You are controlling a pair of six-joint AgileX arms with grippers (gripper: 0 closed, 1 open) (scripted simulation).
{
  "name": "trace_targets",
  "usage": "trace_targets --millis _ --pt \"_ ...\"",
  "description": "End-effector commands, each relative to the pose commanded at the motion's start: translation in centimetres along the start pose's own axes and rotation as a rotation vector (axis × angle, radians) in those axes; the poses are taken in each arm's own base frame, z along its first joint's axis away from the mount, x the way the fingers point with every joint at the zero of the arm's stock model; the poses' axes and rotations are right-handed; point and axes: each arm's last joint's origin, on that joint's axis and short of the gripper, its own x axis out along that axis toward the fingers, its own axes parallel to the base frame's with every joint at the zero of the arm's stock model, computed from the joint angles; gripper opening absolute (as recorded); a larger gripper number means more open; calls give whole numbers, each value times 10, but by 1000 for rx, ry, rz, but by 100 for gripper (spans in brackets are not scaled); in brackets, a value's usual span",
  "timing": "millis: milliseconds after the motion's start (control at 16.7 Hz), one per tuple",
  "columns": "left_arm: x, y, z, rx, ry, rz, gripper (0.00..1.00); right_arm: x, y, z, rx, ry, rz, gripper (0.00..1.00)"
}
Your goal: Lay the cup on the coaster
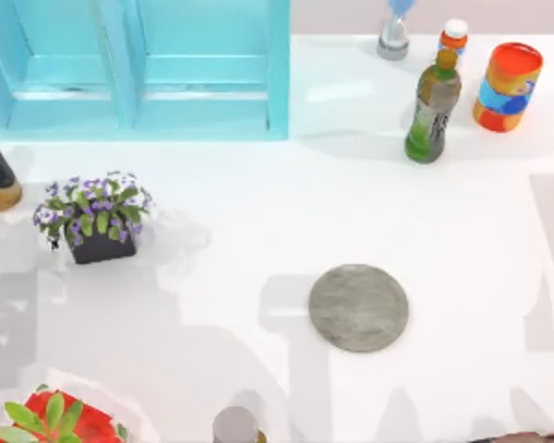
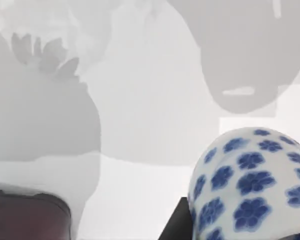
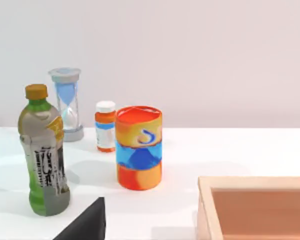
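The cup (image 2: 252, 182) — white with blue flowers — sits close under the left wrist camera, beside a dark finger (image 2: 175, 225); whether the left gripper clamps it, I cannot tell. The coaster (image 1: 358, 307) lies bare, right of centre in the top view. A green bottle (image 3: 42, 152) carries an unreadable label.

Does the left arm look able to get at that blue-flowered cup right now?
Probably yes. In the left wrist view the cup sits close beneath the camera on bare white table, with nothing between them. Whether the fingers already grip it is unclear.
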Motion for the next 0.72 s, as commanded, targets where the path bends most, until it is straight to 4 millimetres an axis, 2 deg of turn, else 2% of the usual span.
trace_targets --millis 180,360,540,720 --pt "-36 28 54 -95 10 73 0 0 0 0 0 0 0 100" --pt "-71 47 122 -257 -21 147 0 0 0 0 0 0 0 100" --pt "-98 52 197 -455 -84 178 0 0 0 0 0 0 0 100" --pt "-112 44 272 -667 -146 160 0 0 0 0 0 0 0 100"
